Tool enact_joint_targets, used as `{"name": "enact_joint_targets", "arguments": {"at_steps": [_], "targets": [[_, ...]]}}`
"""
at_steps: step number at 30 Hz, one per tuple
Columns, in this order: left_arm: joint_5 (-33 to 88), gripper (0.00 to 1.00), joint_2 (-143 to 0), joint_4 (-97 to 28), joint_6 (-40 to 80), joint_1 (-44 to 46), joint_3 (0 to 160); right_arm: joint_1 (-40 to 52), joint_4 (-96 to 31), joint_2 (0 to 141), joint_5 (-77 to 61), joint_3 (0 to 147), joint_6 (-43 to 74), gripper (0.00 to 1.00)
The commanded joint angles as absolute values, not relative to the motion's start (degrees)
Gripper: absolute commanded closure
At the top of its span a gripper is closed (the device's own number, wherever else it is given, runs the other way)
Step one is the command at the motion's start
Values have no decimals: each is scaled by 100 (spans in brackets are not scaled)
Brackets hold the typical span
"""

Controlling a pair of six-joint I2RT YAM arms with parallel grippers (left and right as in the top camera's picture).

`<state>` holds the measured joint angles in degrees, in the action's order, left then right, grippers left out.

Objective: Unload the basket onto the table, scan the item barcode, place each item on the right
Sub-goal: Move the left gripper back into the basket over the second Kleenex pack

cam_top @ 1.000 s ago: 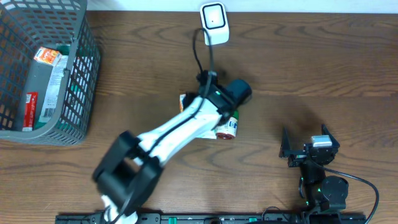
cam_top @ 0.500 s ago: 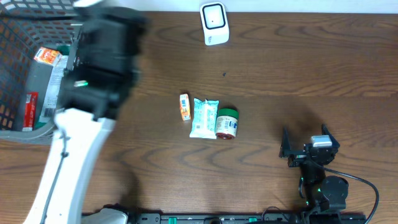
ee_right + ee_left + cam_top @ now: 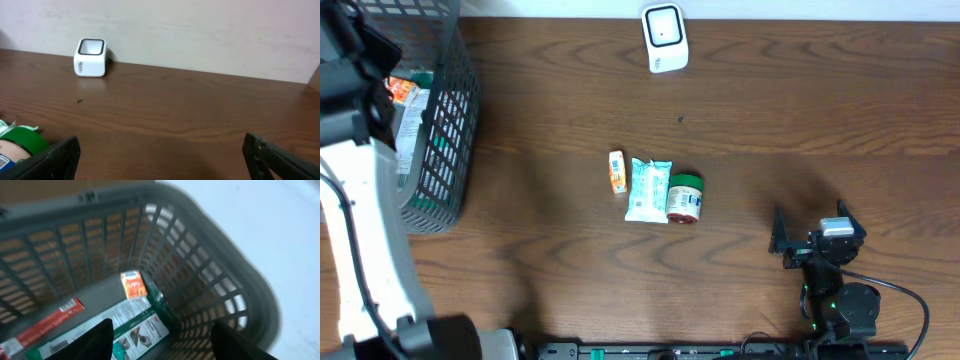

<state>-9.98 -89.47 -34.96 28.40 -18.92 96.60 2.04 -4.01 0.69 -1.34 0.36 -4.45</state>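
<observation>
Your left claw (image 3: 160,339) hangs with its fingers apart and nothing between them. It is tipped down over the basket (image 3: 220,260), I judge to pick the next item. Directly below it lie a small orange box (image 3: 133,284), a green-and-white carton (image 3: 137,330) and a red-and-white packet (image 3: 47,325); which one gets scanned I cannot tell. Well off to its right, on the brown wooden table (image 3: 800,110), an orange sachet (image 3: 616,171), a pale pouch (image 3: 648,189) and a green-lidded jar (image 3: 685,197) sit in a close row short of the white scanner (image 3: 663,38). Farther right, your right claw (image 3: 813,236) rests wide open and empty, facing the scanner and a pale wall (image 3: 200,30).
</observation>
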Motion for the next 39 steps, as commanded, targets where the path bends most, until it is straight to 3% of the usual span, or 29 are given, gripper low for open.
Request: {"name": "enact_joint_targets", "arguments": {"at_steps": [1,9,39], "targets": [[34,37,-9382,-3481,2637,-2196,9865,143,-421,38,-156,32,-478,1],[331,34,-10936,-4346,2156,-2410,11373,143,-421,38,-156,32,-478,1],[-709,33,-13314,-2394,2298,-2447,11391,143,-421,49,-156,32,-478,1]]}}
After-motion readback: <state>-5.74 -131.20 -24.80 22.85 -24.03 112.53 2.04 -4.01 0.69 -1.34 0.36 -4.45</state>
